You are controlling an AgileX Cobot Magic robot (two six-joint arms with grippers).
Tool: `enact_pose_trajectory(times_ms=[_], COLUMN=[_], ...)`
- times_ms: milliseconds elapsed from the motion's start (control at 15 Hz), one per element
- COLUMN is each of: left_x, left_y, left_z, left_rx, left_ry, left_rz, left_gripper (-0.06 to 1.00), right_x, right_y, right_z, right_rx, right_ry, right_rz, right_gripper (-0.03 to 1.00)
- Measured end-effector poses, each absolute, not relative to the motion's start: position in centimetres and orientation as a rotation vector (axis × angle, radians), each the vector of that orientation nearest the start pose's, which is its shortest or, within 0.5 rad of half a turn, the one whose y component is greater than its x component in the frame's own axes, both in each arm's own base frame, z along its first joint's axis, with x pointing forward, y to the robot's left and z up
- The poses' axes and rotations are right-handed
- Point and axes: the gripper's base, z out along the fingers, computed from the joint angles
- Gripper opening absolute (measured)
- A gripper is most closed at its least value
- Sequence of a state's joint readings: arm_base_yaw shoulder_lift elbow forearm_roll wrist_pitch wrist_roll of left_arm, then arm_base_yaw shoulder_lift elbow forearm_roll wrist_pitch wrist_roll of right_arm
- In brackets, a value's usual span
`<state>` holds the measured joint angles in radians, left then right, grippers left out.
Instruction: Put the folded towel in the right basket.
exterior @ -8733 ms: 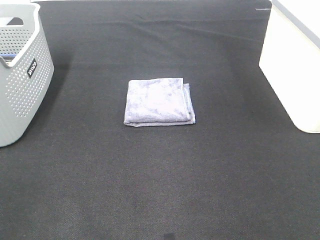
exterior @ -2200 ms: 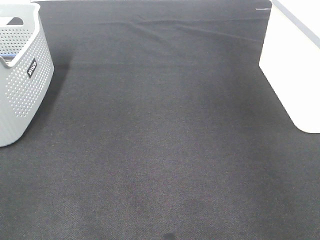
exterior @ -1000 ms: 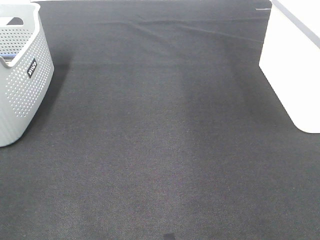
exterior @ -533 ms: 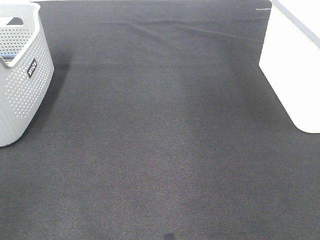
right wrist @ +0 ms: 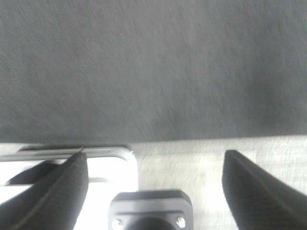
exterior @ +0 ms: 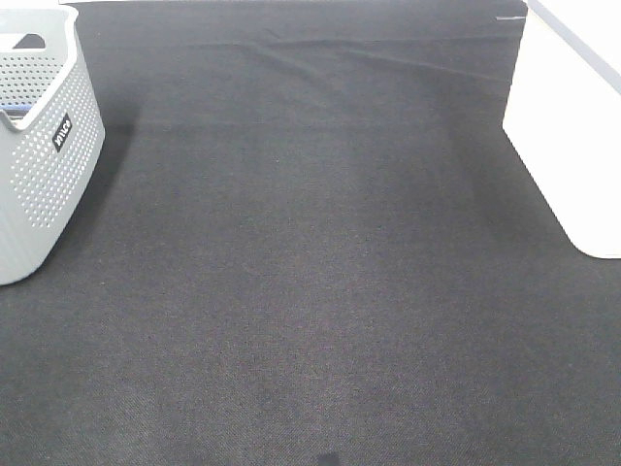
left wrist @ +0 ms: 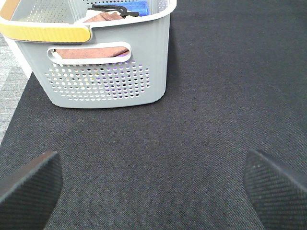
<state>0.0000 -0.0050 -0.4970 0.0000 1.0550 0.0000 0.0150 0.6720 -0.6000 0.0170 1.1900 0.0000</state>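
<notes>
Gone from the middle of the black counter point(exterior: 310, 291) is the folded lilac towel that lay there in the earliest frame; nothing else has shifted.

From the high camera, a grey perforated basket point(exterior: 44, 155) stands at the far left and a white basket point(exterior: 568, 146) at the far right, its inside out of sight. No arm and no towel shows here, so whether the towel sits in the white basket cannot be told.

At the left wrist, the left pincer point(left wrist: 153, 184) hangs released, fingers point(left wrist: 29, 184) spread wide over bare mat, near the grey basket point(left wrist: 105, 81), which holds a brownish cloth point(left wrist: 91, 51) and a blue item point(left wrist: 134, 6).

At the right wrist, the right pincer point(right wrist: 153, 184) is likewise spread and holds nothing, above a white rim point(right wrist: 76, 153) and pale floor point(right wrist: 192, 158) beyond the mat's edge.
</notes>
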Motion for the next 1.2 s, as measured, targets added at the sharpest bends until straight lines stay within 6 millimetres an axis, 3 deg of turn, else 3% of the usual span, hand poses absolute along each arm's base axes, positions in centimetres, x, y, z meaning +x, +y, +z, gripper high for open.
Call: enact_pose_trajectory(times_ms=[200, 600, 1200], left_x=[-0.5, -0.5, -0.5], left_y=[0.0, 0.0, 0.0], left_z=[27.7, 27.7, 27.7], left_rx=[0.000, 0.000, 0.000], left_ry=[2.037, 2.037, 2.037], left_rz=[0.000, 0.000, 0.000], left_gripper=[0.97, 0.97, 0.97], right_x=[4.6, -1.2, -0.6], right_y=[0.1, -0.1, -0.2], right_z=[27.6, 28.2, 27.8], right_rx=[-0.003, -0.029, -0.044], right_ry=[2.510, 2.121, 2.043], right_rz=[0.011, -0.008, -0.042], right_gripper=[0.73, 0.73, 0.73])
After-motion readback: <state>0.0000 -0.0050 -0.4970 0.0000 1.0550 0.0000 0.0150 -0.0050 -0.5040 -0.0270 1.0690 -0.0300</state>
